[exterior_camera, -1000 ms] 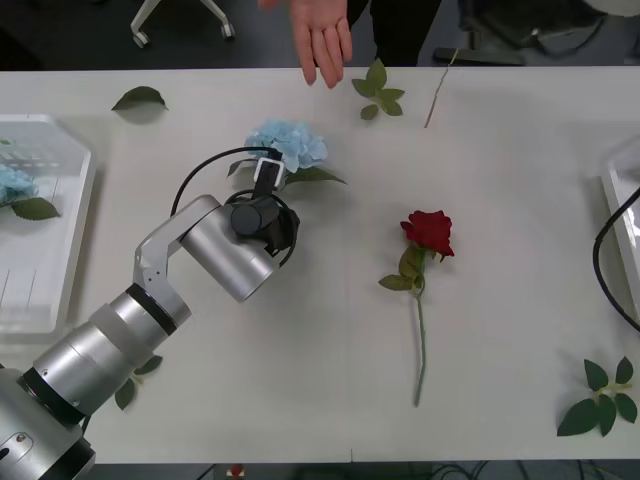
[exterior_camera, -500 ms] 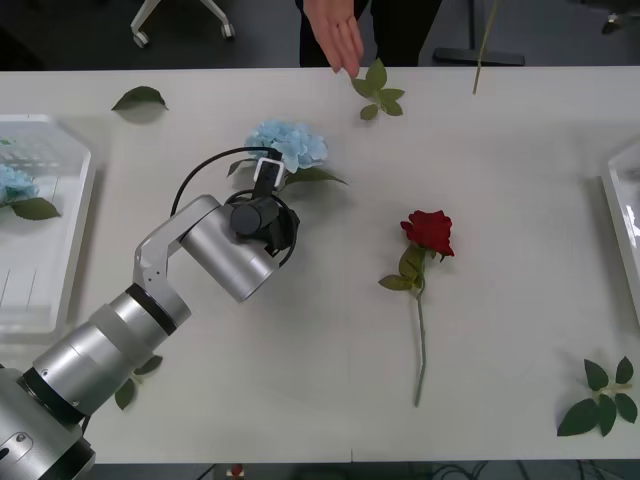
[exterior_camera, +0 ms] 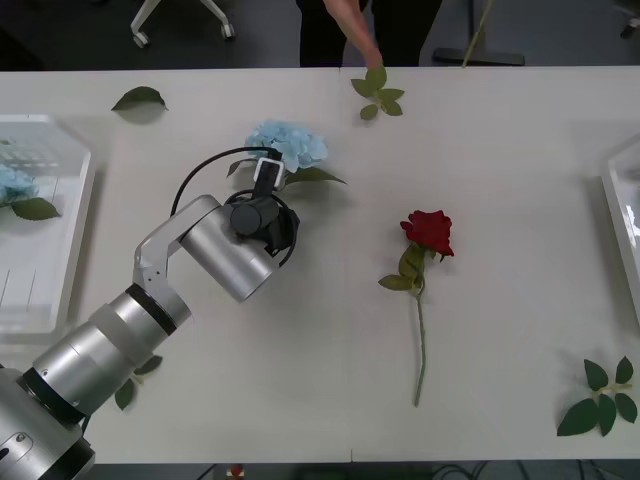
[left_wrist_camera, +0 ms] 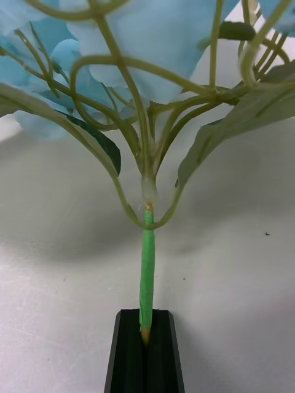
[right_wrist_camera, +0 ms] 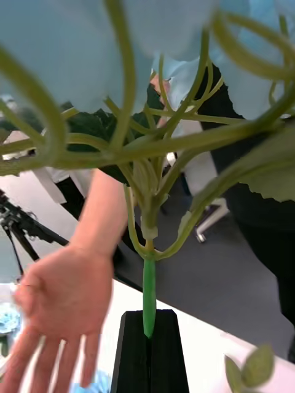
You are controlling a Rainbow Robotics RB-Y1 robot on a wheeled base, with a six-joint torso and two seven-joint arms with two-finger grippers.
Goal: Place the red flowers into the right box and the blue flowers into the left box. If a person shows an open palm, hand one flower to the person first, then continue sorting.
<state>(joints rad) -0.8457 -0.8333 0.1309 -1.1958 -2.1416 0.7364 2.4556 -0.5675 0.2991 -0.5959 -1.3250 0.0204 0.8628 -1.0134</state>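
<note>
**A:** Where did the blue flower (exterior_camera: 288, 143) lie?

**B:** On the table (exterior_camera: 520, 330), well apart from the left box (exterior_camera: 60, 260). The left gripper (exterior_camera: 268, 178) was low over the table and pinched tight on the bare end of its stem.

**A:** A sound hold?

**B:** Barely. Only the stem's tip sat between the fingers. I judged that a slow, straight lift was needed before any swing toward the box, or the wide head could lever the stem out.

**A:** And the right gripper (right_wrist_camera: 148, 319)?

**B:** It was clamped on the other blue flower (right_wrist_camera: 147, 184), held up in the air. A person's hand (right_wrist_camera: 61, 301) was just beside it, fingers spread. That handover looked like the priority, so the left arm's carry had to keep clear of it.

**A:** The red flower (exterior_camera: 428, 230)?

**B:** It lay mid-table, untouched and well short of the right box (exterior_camera: 615, 190).
</note>
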